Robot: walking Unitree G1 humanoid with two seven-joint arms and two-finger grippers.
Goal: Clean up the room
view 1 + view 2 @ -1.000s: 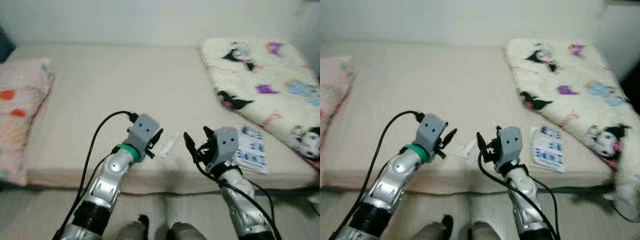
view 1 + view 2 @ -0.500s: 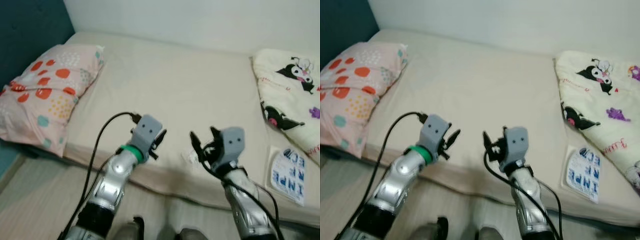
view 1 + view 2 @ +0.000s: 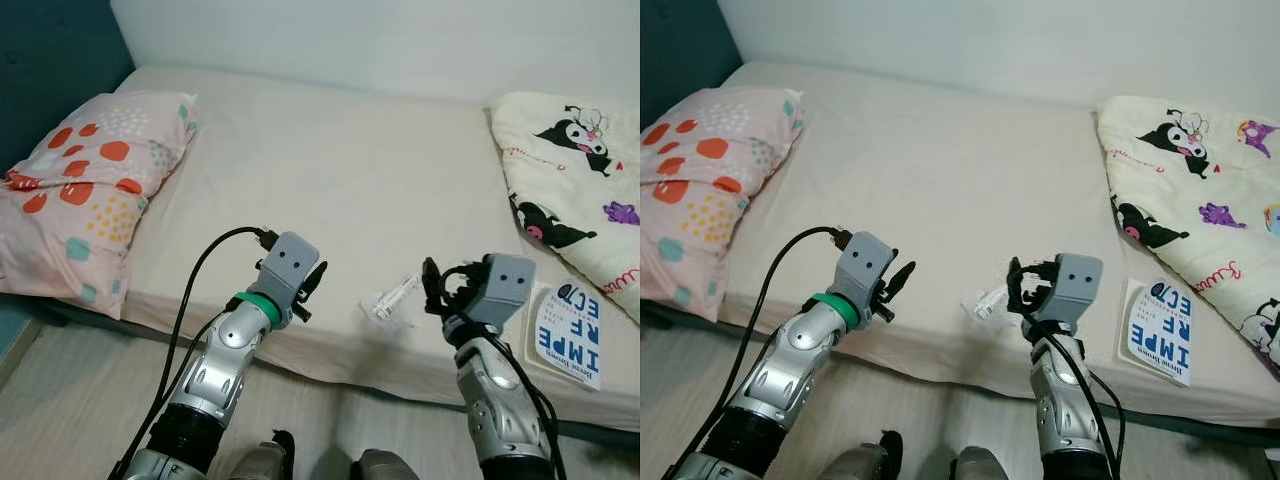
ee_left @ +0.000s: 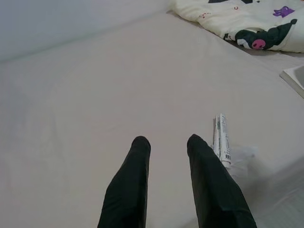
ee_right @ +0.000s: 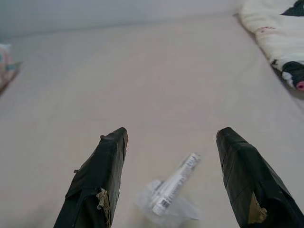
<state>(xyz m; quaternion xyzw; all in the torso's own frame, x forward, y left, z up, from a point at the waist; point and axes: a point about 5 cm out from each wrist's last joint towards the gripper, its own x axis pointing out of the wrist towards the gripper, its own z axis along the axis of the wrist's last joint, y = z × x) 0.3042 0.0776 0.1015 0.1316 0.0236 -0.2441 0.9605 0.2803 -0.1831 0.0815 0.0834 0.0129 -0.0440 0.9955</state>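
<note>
1. A small plastic wrapper point(image 3: 391, 299) lies near the front edge of the bed point(image 3: 330, 180), between the two hands.
2. The right hand point(image 5: 173, 183) is spread wide just before it; the step looks like lining up a pick.
3. The left hand point(image 4: 167, 142) hovers beside it, fingers slightly parted.
4. Next: lower the right hand and close.

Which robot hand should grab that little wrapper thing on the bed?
Probably the right gripper: its open fingers already frame the wrapper. The left gripper points beside it.
</note>
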